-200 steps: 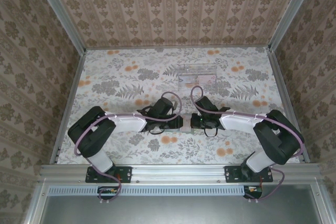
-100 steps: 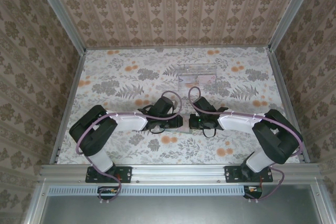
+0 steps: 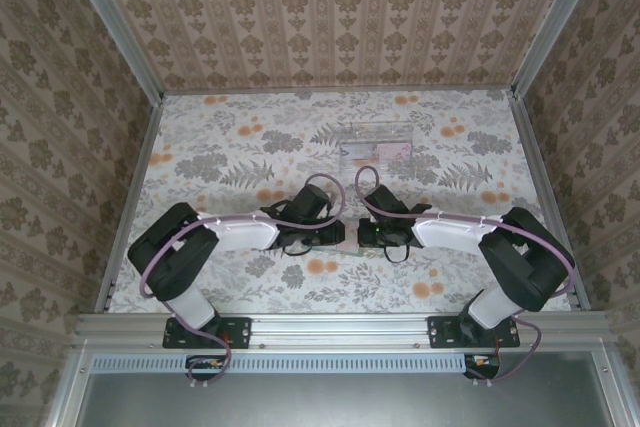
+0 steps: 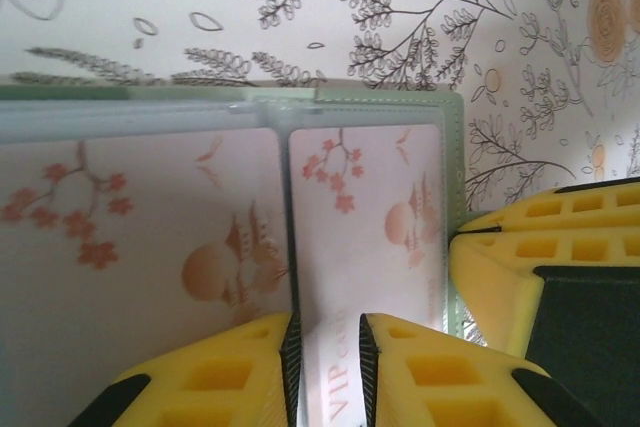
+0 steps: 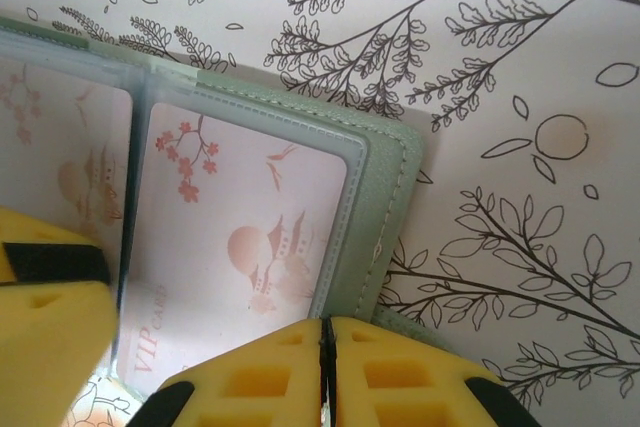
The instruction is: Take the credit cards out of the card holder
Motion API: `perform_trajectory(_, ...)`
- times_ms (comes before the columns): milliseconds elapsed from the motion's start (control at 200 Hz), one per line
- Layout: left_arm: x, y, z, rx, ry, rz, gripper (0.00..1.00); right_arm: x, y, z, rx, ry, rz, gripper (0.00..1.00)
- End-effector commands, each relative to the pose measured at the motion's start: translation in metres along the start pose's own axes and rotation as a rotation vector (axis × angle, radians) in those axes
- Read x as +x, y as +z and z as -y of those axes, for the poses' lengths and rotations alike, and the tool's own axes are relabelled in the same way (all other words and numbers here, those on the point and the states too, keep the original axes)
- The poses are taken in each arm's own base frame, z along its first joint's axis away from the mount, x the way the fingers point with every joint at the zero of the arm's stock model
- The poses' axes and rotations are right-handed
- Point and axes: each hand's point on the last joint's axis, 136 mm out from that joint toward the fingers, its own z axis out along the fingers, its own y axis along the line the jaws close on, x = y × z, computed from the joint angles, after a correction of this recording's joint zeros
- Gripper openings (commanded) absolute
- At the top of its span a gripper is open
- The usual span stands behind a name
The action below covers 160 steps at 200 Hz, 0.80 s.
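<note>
Roughly midway between the side edges of the table [image 3: 250,137] and nearer its front edge than its back, the grey-green card holder [image 5: 385,162] lies open where the two grippers meet. The left gripper [image 4: 328,337] has its jaws a narrow slit apart over the end of the pink credit card [image 4: 365,207], which sits in the clear pocket next to the holder's stitched edge; whether they pinch it I cannot tell. The right gripper [image 5: 323,337] is clamped tight on that stitched edge.
</note>
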Motion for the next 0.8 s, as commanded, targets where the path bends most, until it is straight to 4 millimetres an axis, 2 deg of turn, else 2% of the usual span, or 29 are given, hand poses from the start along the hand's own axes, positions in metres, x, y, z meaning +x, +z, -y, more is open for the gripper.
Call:
perform_trajectory(0, -0.006, -0.017, -0.014, -0.058, 0.013, 0.026, 0.26, 0.003, -0.003, 0.005, 0.042, -0.02, -0.017, 0.13)
perform_trajectory(145, -0.01, -0.022, -0.023, -0.053, 0.0, 0.038, 0.26, -0.002, -0.008, 0.001, 0.036, -0.028, -0.007, 0.13)
perform_trajectory(430, 0.002, -0.009, -0.031, -0.047, -0.033, -0.001, 0.25, -0.004, -0.012, -0.01, 0.021, -0.047, -0.005, 0.14)
perform_trajectory(680, 0.004, -0.008, -0.032, -0.049, -0.039, -0.004, 0.25, -0.001, -0.005, -0.012, 0.026, -0.055, -0.019, 0.15)
perform_trajectory(795, 0.004, -0.008, -0.032, -0.047, -0.037, -0.005, 0.25, 0.004, 0.001, -0.005, 0.047, -0.048, -0.034, 0.14)
